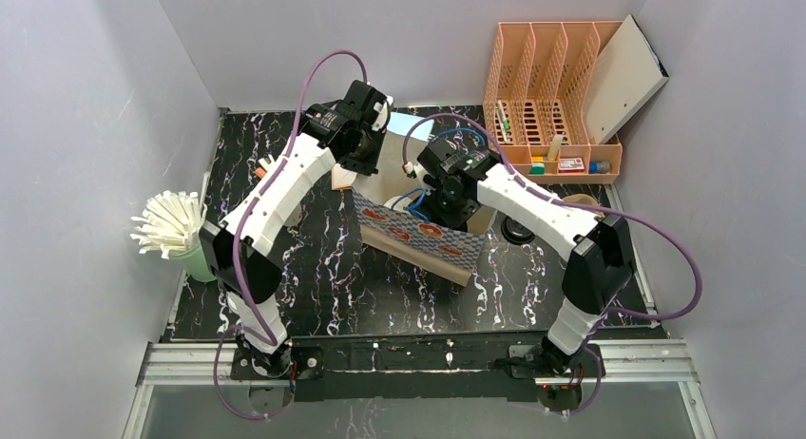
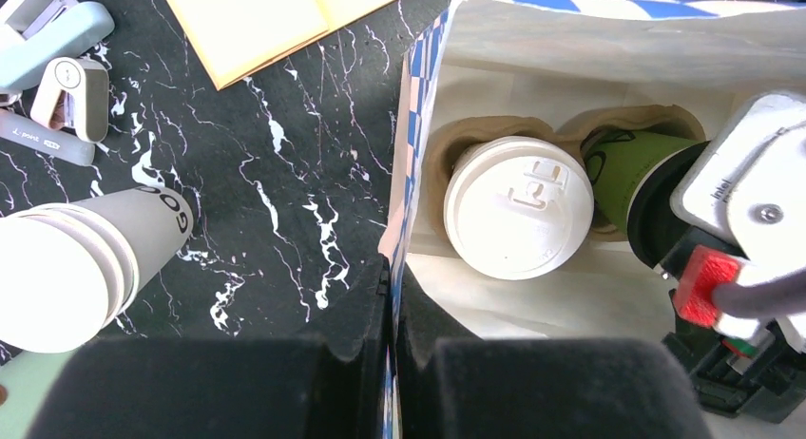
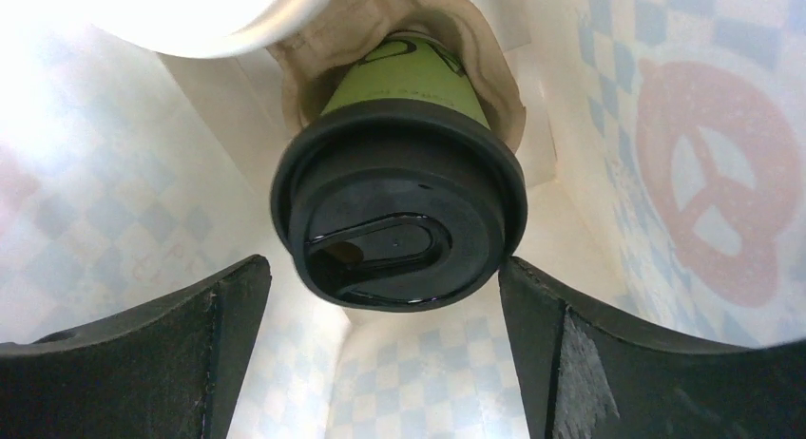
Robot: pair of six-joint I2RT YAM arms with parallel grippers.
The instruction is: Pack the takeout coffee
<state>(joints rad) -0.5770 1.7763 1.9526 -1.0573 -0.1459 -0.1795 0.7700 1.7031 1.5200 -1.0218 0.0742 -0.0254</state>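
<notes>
The takeout coffee (image 3: 404,87), a green cup under a black lid (image 3: 399,211), stands in a brown cardboard carrier (image 3: 314,68) inside the checked paper bag (image 1: 418,235). My right gripper (image 3: 382,268) is down in the bag, open, one finger on each side of the lid. The right finger is close to the rim and the left finger (image 3: 228,306) is close to it too. Beside it in the carrier sits a white-lidded cup (image 2: 518,206); the coffee (image 2: 627,173) shows there too. My left gripper (image 2: 394,268) is shut on the bag's blue-checked rim (image 2: 418,106).
Stacked cream cups (image 2: 67,268) lie left of the bag, with staplers (image 2: 57,40) and a yellow folder (image 2: 276,11) beyond. A green holder of white straws (image 1: 176,230) stands at the left wall. An orange file rack (image 1: 556,97) fills the back right.
</notes>
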